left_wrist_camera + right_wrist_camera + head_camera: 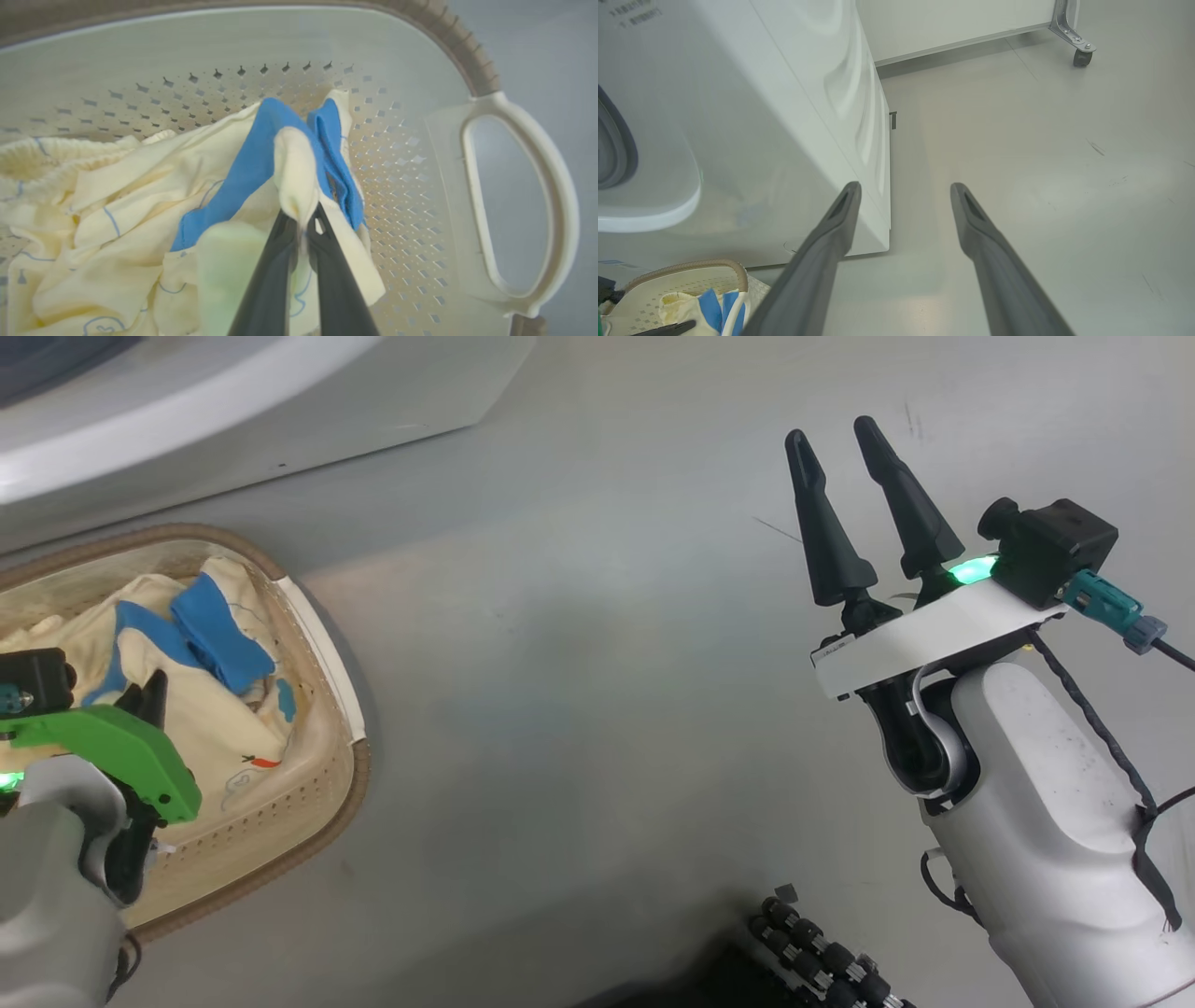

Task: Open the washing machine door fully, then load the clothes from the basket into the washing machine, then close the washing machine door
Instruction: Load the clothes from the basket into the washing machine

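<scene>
While right claw (830,429) hangs apart, left claw (303,218) pinches clothes (140,186) inside basket (233,42).

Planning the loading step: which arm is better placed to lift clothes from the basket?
Left. The left gripper is shut on a fold of the clothes inside the basket. The right gripper is open over the floor, away from the basket.

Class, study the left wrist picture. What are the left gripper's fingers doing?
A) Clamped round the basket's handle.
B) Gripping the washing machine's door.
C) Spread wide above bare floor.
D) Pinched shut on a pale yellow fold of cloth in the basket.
D: the left gripper has its fingers pinched shut on a pale yellow fold of the clothes inside the basket.
</scene>
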